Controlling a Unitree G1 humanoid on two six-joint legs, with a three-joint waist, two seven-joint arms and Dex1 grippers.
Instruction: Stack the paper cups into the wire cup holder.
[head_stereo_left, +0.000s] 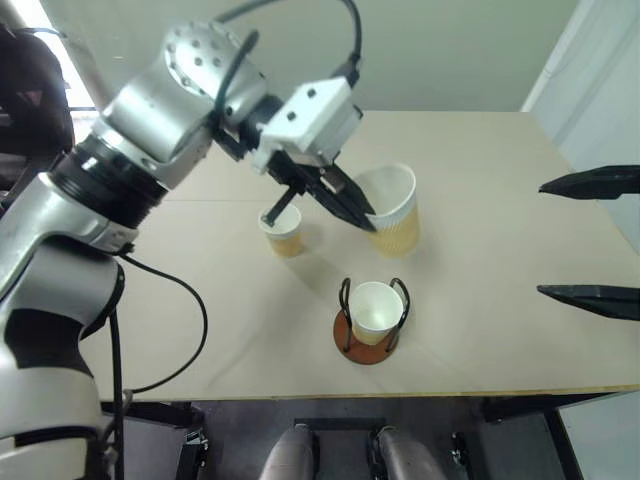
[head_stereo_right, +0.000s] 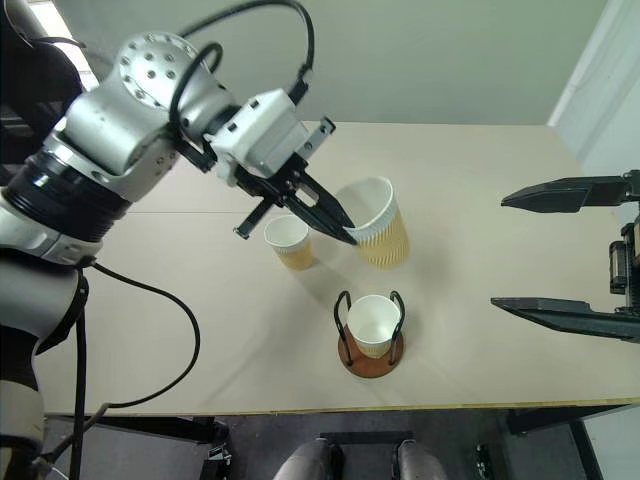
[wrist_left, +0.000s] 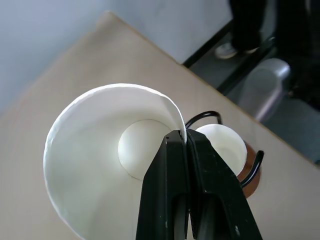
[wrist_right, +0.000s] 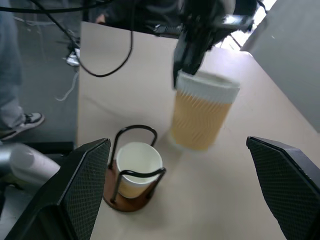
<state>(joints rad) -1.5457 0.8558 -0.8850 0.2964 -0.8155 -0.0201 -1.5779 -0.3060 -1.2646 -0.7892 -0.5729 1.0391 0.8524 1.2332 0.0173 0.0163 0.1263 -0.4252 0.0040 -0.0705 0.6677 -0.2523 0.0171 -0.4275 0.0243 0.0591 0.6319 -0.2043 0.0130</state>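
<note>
Wire cup holder (head_stereo_left: 371, 338): stands near the front edge of the table (head_stereo_left: 500, 260), its reddish wooden base flat and its two black wire loops upright.
Cup in holder (head_stereo_left: 375, 310): one paper cup already sits upright between the loops, mouth open upward.
Held cup (head_stereo_left: 392, 208): tan ribbed outside, white inside; it is tilted and lifted, behind the holder, well short of the loops.
Left gripper (head_stereo_left: 362, 216): pinched tight on the held cup's rim, one finger inside the mouth and one outside, as the left wrist view shows.
Third cup (head_stereo_left: 283, 230): upright on the table, just left of the held cup, untouched.
Right gripper (head_stereo_right: 530, 250): spread wide and empty, hovering off to the right, well apart from every cup.
Step in hand: carrying the second cup toward the holder, by the look of it.
Next move: likely calls for bringing the held cup over the seated one, levelling it so its base points straight down, then lowering it between the loops before letting go.
Risk: a tilted cup could catch a wire loop.
</note>
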